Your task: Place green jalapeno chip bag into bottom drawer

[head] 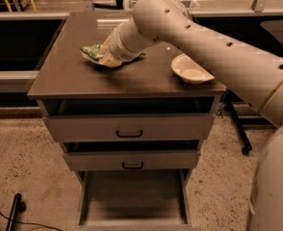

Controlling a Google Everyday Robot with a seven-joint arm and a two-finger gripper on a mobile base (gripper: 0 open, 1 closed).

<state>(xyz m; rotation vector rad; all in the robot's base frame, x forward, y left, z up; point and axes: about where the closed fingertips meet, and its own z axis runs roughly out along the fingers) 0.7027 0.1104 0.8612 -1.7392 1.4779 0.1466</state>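
Observation:
The green jalapeno chip bag [91,52] lies on the brown cabinet top [132,78], towards its back left. My gripper [109,59] is down on the bag's right half and covers it; only the bag's left end and a green strip [137,56] on the right show. The bottom drawer [132,198] is pulled out below the cabinet, a shallow grey tray with nothing visible in it.
A white bowl [190,71] stands on the right of the cabinet top. The two upper drawers [129,129] with black handles are slightly ajar. My arm [218,52] spans in from the right. A black cable and stick [14,211] lie on the floor at left.

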